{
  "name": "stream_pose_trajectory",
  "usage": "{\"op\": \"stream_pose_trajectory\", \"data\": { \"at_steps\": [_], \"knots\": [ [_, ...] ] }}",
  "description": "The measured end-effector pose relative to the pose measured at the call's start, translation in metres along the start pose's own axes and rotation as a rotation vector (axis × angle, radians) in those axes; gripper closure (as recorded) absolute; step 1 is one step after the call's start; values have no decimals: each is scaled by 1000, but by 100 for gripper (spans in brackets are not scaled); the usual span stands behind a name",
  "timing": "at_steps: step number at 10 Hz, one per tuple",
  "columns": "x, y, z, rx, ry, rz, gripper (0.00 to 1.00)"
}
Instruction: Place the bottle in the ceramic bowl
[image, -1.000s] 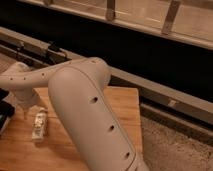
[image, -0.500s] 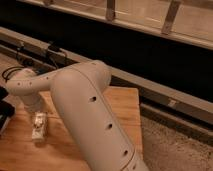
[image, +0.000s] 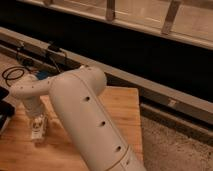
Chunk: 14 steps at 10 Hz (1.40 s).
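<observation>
Dark wall (image: 150, 55) with pale ledges spans the 12 o'clock half. Speckled floor (image: 175, 145) lies at 4 o'clock. Wooden table (image: 125, 107) fills the 7 o'clock quarter. White arm (image: 85, 110) rises from 6 o'clock and bends toward 9 o'clock. Cables (image: 15, 74) lie at 10 o'clock. Gripper (image: 37, 119) hangs at 8 o'clock, directly over the bottle (image: 37, 132) on the table; whether it grasps cannot be told. Since half a second ago the wrist has lowered onto the bottle, which has kept its place.
</observation>
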<state>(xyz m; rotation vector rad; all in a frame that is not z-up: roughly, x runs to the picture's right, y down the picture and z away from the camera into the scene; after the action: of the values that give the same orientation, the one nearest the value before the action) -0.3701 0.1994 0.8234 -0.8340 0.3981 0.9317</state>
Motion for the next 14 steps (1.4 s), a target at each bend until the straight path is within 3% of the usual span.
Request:
{"op": "stream_pose_trajectory", "data": {
  "at_steps": [2,3,7,8,12,13,14],
  "knots": [
    [1,1,21,-30,34,5,43],
    [2,2,24,-29,39,-1,53],
    [1,-3,16,-25,38,5,93],
    [1,-4,15,-25,38,6,99],
    [1,-3,14,-26,37,5,100],
    [0,-4,12,-27,23,1,100],
    [-3,-8,-1,-31,-30,1,100]
  ]
}}
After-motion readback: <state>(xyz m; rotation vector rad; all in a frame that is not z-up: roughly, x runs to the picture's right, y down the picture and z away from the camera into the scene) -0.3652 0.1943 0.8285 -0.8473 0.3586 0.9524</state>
